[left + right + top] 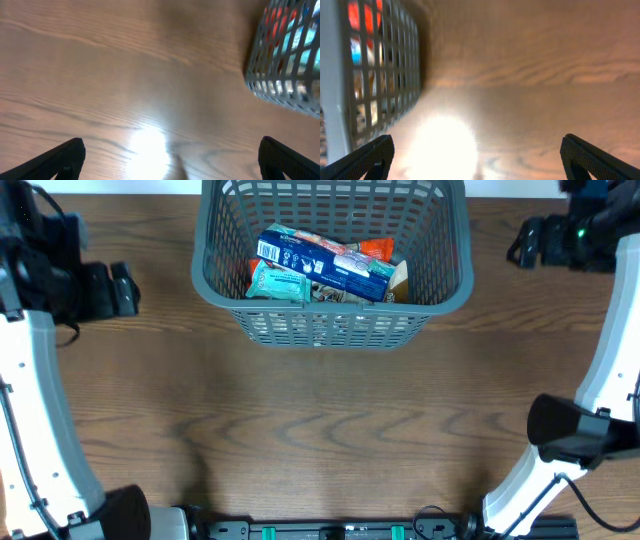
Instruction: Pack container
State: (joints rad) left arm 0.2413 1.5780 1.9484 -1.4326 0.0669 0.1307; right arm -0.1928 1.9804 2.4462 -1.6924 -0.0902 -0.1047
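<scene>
Overhead shows the container (320, 328) at far centre of the tabletop (320, 430) holding several snack packs (325, 265), no loose packs in view, left claw (171, 142) and right claw (477, 140) both spread wide and empty either side, so I judge packing essentially done.

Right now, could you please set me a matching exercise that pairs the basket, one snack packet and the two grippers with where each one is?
Things:
1. dark slate-grey slotted plastic basket
2. blue and white snack packet
3. left gripper
4. right gripper

Places:
A. open over bare wood, with the basket on its left
B. lying on top of the other packets inside the basket
C. at the far middle of the brown wooden table
D. open over bare wood, with the basket on its right

Pairs: 1-C, 2-B, 3-D, 4-A.
</scene>
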